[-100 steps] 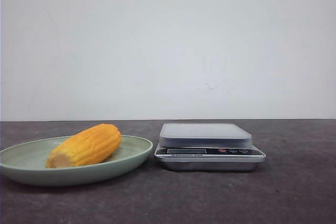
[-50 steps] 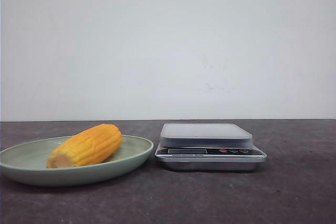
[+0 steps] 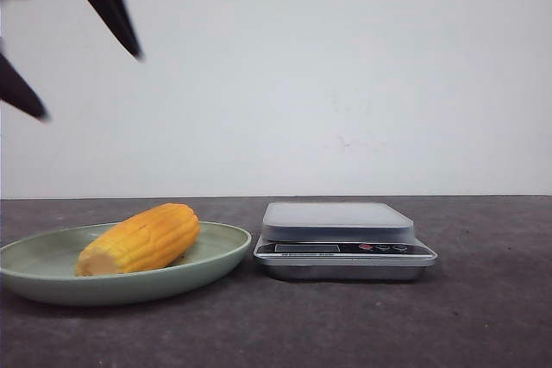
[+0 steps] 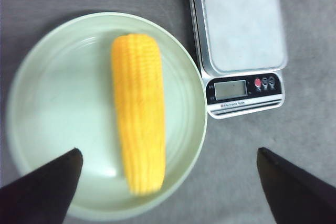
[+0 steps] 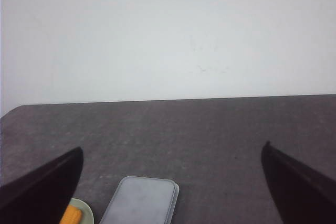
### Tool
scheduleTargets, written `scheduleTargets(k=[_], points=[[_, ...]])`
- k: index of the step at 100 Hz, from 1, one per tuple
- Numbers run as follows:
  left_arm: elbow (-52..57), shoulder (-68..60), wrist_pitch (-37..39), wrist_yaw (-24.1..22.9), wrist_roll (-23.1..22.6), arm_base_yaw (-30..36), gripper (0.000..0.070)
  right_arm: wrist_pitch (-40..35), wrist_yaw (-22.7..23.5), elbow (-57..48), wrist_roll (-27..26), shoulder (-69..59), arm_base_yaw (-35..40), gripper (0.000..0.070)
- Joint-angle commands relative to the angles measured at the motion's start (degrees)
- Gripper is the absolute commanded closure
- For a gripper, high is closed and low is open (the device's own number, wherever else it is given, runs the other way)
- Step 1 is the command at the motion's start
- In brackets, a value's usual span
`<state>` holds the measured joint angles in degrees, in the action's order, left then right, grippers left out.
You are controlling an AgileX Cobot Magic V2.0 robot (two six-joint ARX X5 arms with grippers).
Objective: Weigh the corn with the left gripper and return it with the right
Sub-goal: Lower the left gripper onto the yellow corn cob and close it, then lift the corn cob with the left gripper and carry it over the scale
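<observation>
- The corn (image 4: 137, 111) lies on its side in the green plate (image 4: 47, 93), just beside the scale (image 4: 239, 38), untouched.
- The left gripper (image 4: 168, 182) hangs above it, fingers spread wide, likely to straddle the cob.
- The right gripper (image 5: 170, 182), fingers also apart, waits back, empty.

Setting: bare robot test bench, lab-type workspace.
A dark grey speckled tabletop (image 3: 483, 316) meets a plain white wall (image 3: 345, 75) behind it. Centred on it stands a silver digital kitchen scale (image 3: 345, 247), with a shallow pale green round plate (image 3: 216, 256) just beside; no household furnishings are visible.
</observation>
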<state>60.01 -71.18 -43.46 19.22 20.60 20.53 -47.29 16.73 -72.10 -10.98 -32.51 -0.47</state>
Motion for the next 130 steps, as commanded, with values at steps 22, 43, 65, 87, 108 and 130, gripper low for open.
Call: scheduleTargets(k=[22,43,65,87,108,130], points=[[0.8,-17.3,11.4,-0.4,1.4,5.4,0.0075,0.4,0.2,-1.0,-0.8,-0.4,0.0,0.0008],[0.8,-26.3,11.8,-5.3,1.3,7.7,0.0195,0.0,0.2,-1.0,-0.8,-0.4,0.0,0.0008],[1.0,-28.9,11.8,-5.5,0.8,8.1,0.0685,-1.0,-0.3,-1.0,-0.5,-0.4,0.8,0.0008],[8.0,-24.7,6.4,-5.5,-3.8,8.1,0.0689,-1.0,-0.3,-1.0,-0.6,-0.4,0.8,0.0009],[19.4,-16.8,5.0,-5.2,-4.5,8.5,0.0689,-1.0,-0.3,-1.0,-0.6,-0.4,1.1,0.0009],[30.6,-13.6,10.1,-4.3,-0.1,10.1,0.0689,-0.9,-0.3,-1.0,-0.7,-0.4,1.5,0.0009]])
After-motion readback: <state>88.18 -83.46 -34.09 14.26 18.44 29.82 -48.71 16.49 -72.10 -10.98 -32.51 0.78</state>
